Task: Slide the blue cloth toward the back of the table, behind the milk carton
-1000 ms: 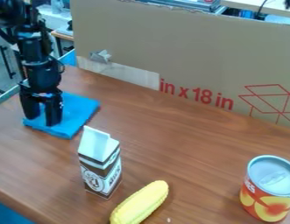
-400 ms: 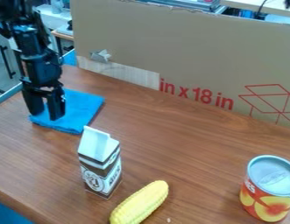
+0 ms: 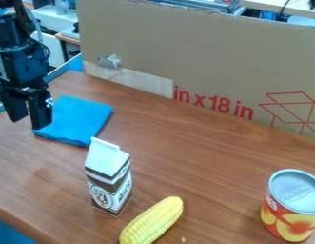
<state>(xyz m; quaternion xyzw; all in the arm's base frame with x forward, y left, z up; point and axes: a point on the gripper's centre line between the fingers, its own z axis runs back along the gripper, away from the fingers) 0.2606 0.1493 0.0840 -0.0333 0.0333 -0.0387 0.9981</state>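
Observation:
At the upper left of the camera view, the black gripper [image 3: 28, 121] hangs above the table's left side, its two fingers apart with nothing between them. Just right of it lies a folded blue cloth [image 3: 80, 119], whose left edge is partly behind the nearer finger. A brown and white carton [image 3: 110, 178] stands upright in front of the cloth. To the carton's lower right, a yellow corn cob [image 3: 153, 220] lies slantwise. The orange and red can [image 3: 290, 206] with a silver lid is upright at the right edge.
A large cardboard panel [image 3: 204, 57] stands along the back of the wooden table [image 3: 198, 157]. Blue material [image 3: 10, 233] shows below the table's front left edge. Other desks and equipment are behind the panel.
The blue cloth first shifted slightly right and up with the gripper over it. Afterwards the gripper moved left and up off the cloth, which stayed in place.

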